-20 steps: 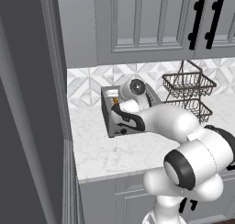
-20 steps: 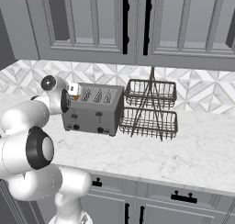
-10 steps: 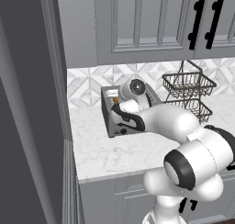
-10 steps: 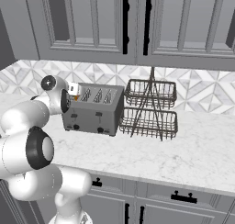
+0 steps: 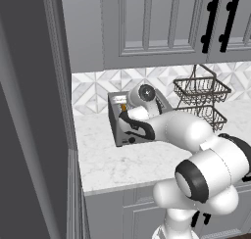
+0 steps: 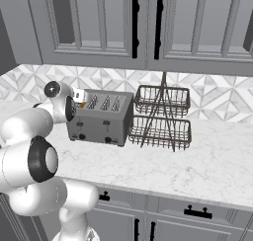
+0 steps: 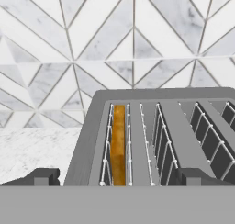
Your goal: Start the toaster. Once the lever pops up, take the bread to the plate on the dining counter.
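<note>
The grey four-slot toaster (image 6: 101,121) stands on the marble wall counter (image 6: 163,166), against the tiled backsplash. In the left base view my arm covers most of the toaster (image 5: 115,128). The orange-tan bread (image 7: 119,145) sits down in the end slot and shows as a small orange patch (image 6: 81,105) at the toaster's left end. My gripper (image 7: 118,177) hovers just above that end, open, with one fingertip (image 7: 43,176) on each side of the bread's slot and nothing held. The plate and the dining counter are out of view.
A two-tier dark wire basket rack (image 6: 160,119) stands right beside the toaster. Grey upper cabinets (image 6: 133,27) hang low above the counter. A tall dark panel (image 5: 29,135) closes off the left side. The counter's front edge (image 5: 127,181) runs close to my base.
</note>
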